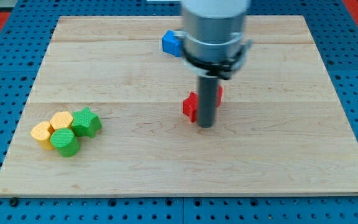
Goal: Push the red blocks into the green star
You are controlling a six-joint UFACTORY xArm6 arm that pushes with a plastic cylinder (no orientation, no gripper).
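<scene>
Two red blocks sit near the board's middle. One red block (190,106) shows just left of the rod, the other red block (219,93) peeks out on the rod's right; their shapes are partly hidden. My tip (206,126) rests on the board just below and between them, touching or nearly touching the left one. The green star (86,122) lies at the view's lower left, far to the left of my tip, in a cluster with other blocks.
Beside the green star are a green round block (64,142), a yellow block (61,120) and a second yellow block (41,132). A blue block (171,43) lies near the view's top, partly behind the arm's body (215,31).
</scene>
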